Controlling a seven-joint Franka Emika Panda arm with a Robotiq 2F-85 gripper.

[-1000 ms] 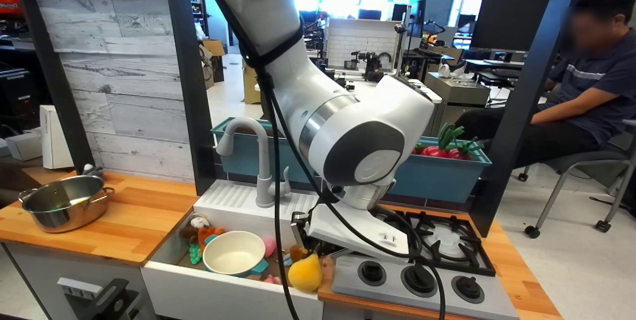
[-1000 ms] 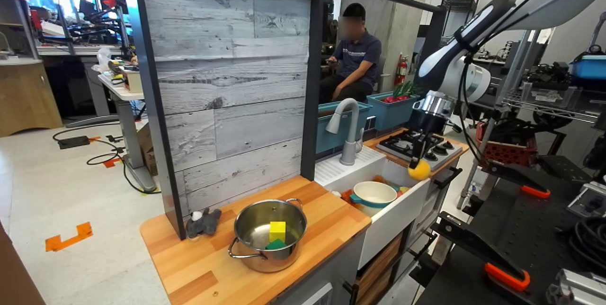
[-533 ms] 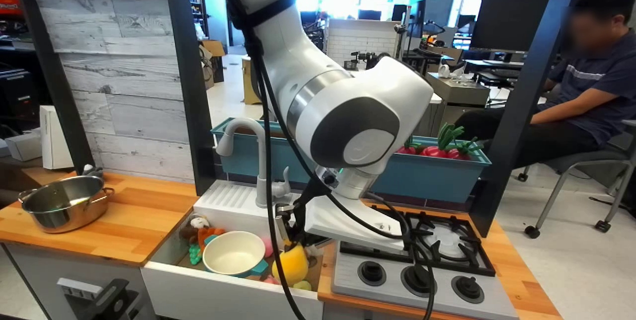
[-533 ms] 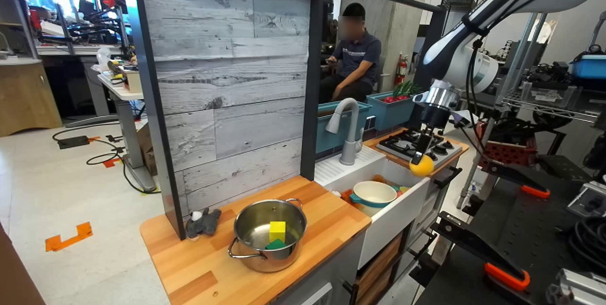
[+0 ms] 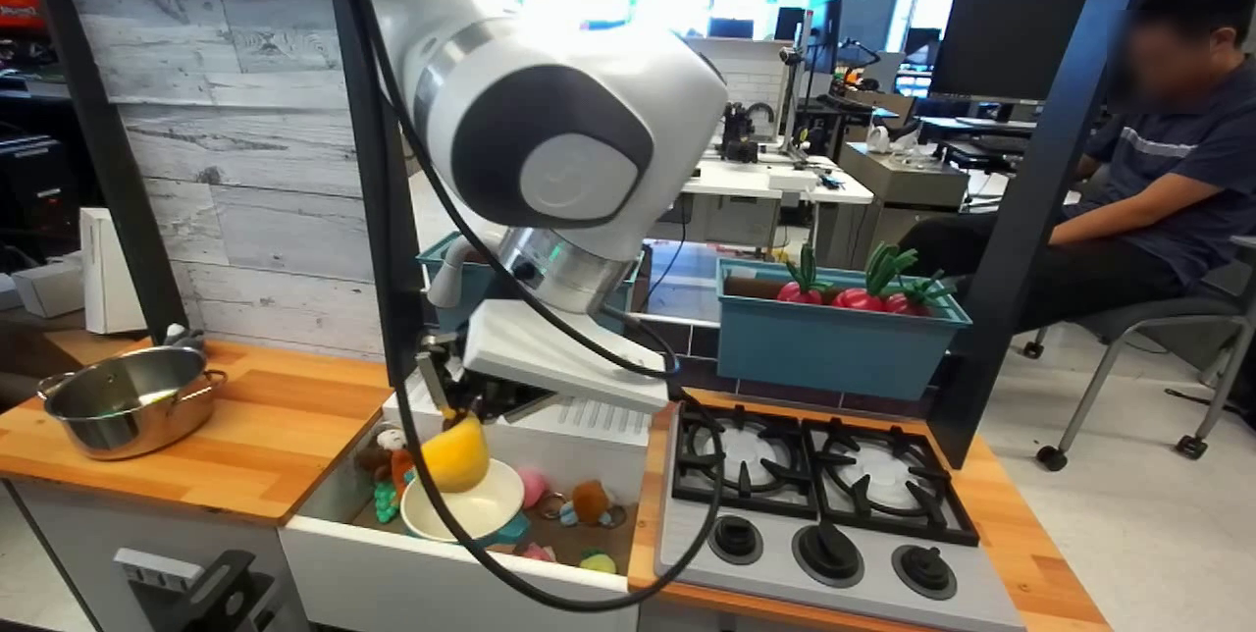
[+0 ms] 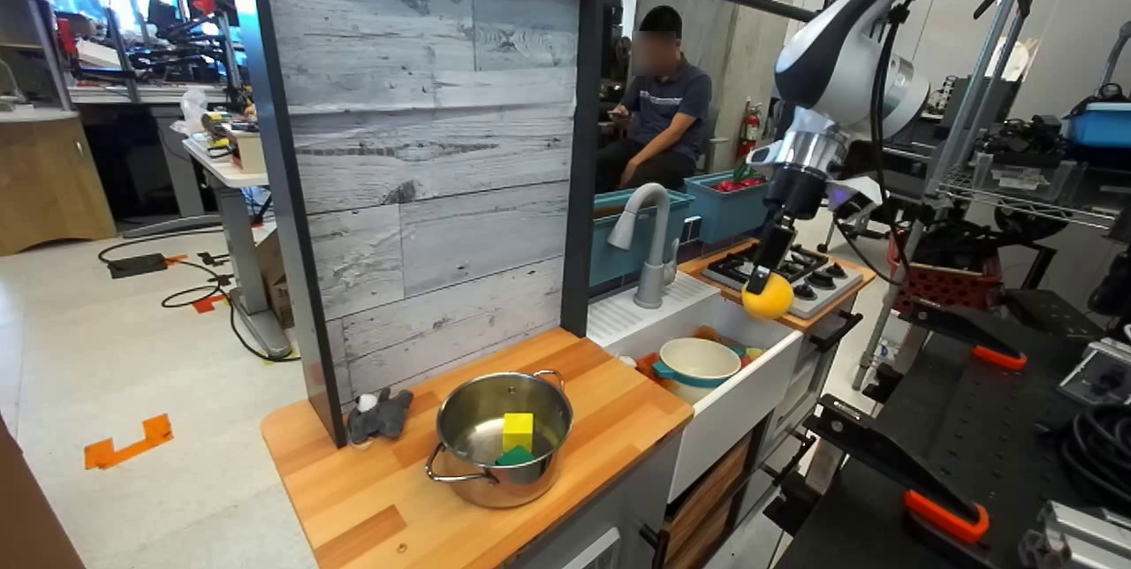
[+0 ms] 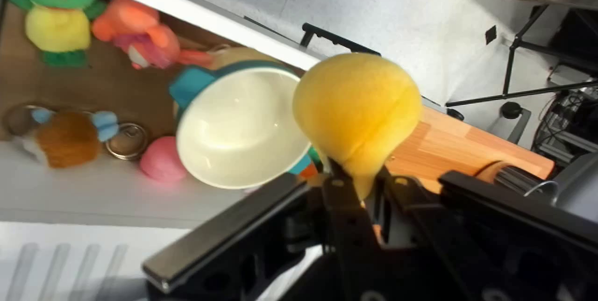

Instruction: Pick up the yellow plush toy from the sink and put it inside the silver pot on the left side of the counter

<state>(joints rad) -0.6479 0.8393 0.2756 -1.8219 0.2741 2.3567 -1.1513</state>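
My gripper (image 7: 359,177) is shut on the narrow end of the yellow plush toy (image 7: 357,104), whose rounded body bulges out past the fingertips. In an exterior view the toy (image 5: 455,456) hangs in front of a cream pot, over the sink (image 5: 451,573). Another exterior view has the toy (image 6: 768,297) raised above the sink's front wall (image 6: 742,401). The silver pot (image 6: 530,485) stands apart on the wooden counter (image 6: 610,445), left of the sink, with a yellow block and a green block inside. The wrist view shows part of the silver pot at the right edge.
Inside the sink sit the cream pot (image 7: 243,128) with teal handles and several plush toys. The grey faucet (image 6: 654,242) rises behind the sink. A grey plush (image 6: 380,414) lies beside the silver pot. A black cable (image 5: 549,603) loops below the arm.
The arm has carried the yellow toy up and leftward, from the sink's right end to over the cream pot. The grip has stayed shut on it. The silver pot has not moved.
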